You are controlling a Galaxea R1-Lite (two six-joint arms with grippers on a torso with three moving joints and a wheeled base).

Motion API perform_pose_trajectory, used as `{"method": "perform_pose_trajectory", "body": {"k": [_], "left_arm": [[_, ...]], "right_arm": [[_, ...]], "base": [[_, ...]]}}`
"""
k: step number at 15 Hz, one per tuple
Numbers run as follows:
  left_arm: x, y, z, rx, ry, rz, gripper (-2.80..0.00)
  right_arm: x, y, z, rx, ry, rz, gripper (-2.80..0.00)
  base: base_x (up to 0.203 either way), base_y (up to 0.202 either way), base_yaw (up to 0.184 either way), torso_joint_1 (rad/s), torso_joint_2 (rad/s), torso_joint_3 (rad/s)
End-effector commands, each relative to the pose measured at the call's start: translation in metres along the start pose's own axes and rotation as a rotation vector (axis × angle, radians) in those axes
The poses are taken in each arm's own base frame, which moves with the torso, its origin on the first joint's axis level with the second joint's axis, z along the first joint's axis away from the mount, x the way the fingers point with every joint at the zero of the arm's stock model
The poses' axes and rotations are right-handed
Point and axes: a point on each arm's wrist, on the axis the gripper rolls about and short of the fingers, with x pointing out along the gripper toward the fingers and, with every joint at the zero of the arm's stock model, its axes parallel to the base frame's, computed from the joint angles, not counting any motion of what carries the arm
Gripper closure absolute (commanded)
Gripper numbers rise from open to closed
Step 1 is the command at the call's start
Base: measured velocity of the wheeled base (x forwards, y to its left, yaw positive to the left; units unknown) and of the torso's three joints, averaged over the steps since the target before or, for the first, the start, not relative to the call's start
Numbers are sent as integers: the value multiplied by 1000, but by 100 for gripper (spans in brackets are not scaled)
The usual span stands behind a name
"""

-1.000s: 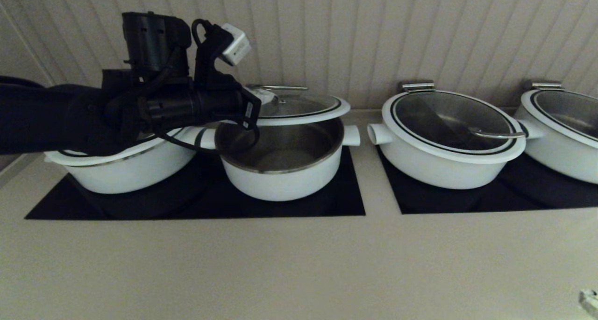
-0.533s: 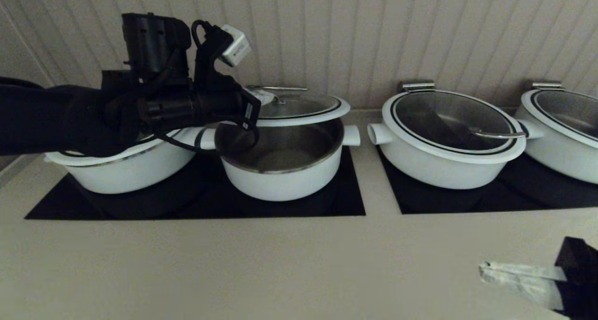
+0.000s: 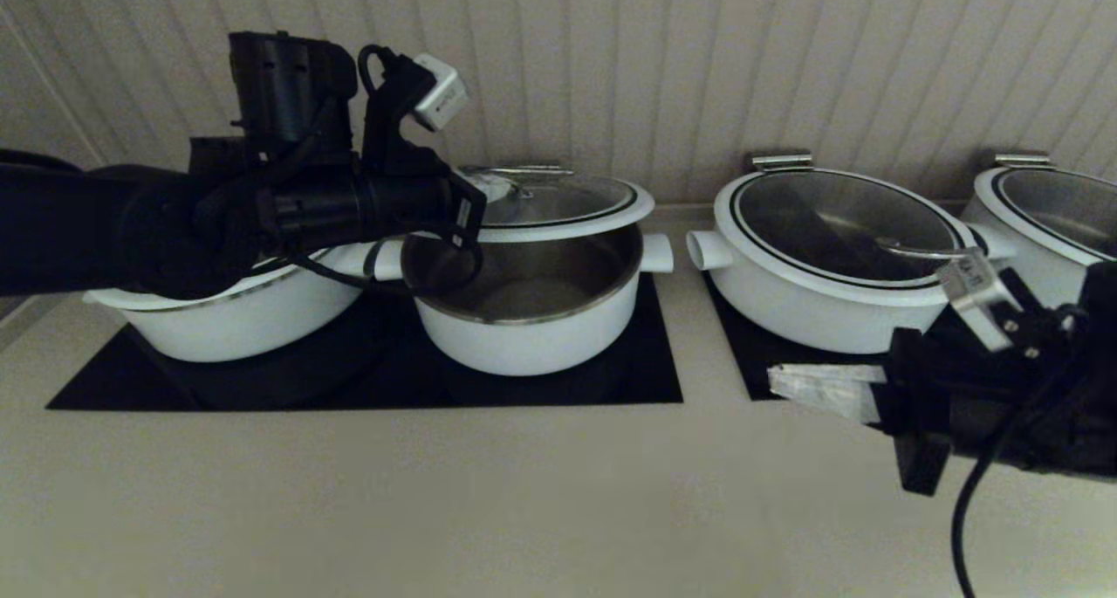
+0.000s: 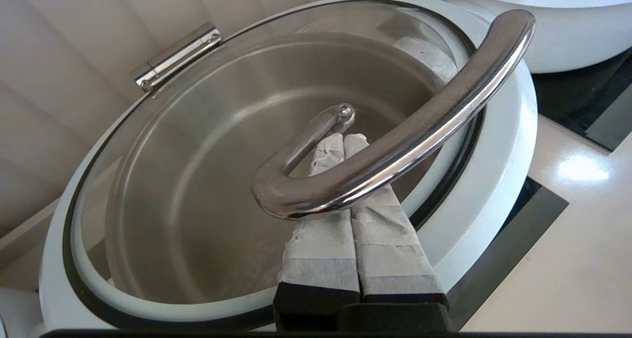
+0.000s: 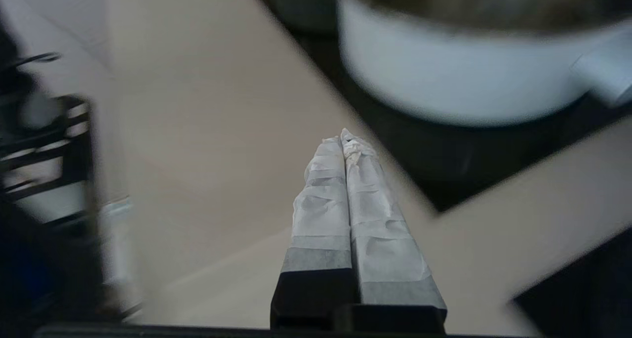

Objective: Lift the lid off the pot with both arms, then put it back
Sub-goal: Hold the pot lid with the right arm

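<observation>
The lid (image 3: pixel 558 201) hangs tilted above the open white pot (image 3: pixel 524 336), its far edge low over the pot's back rim. My left gripper (image 4: pixel 344 138) is shut, with both fingers passed under the lid's curved steel handle (image 4: pixel 419 131), which rests across them. In the head view the left gripper (image 3: pixel 499 186) reaches in from the left at the lid's near side. My right gripper (image 3: pixel 772 378) is shut and empty. It hovers over the counter to the right of the pot, pointing left. It also shows in the right wrist view (image 5: pixel 340 134).
A wide white pan (image 3: pixel 227 319) stands left of the pot, under my left arm. Two lidded wide pans (image 3: pixel 838 257) (image 3: pixel 1056 231) stand to the right. All sit on black cooktop panels (image 3: pixel 611 388). A panelled wall rises close behind.
My right arm has come into view from the lower right and moved up and left toward the pot. My left gripper and the raised lid have barely moved.
</observation>
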Motion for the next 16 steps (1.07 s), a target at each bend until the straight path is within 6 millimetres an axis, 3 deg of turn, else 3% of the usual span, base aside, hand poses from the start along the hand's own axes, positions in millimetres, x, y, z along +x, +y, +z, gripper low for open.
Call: {"method": "perform_pose_trajectory", "body": {"k": [1,6,13,16], "left_arm": [[0,-1,-1,0,4,-2,0],[2,0,-5,-2,14,-4,0],[3,0,-6,-12,17,-5,0],[1,0,-4,-17,12,-2,0]], "right_arm": [[30,-29,-11,-7,-8,3,0],[81,-67,-1,-73,-100,-44,0],[156,-81,-7,-169,-219,-24,0],[167,-85,-5,-200,-265,-79,0]], "base": [[0,0,0,0,0,0],[0,0,0,0,0,0],[0,0,0,0,0,0],[0,0,0,0,0,0]]}}
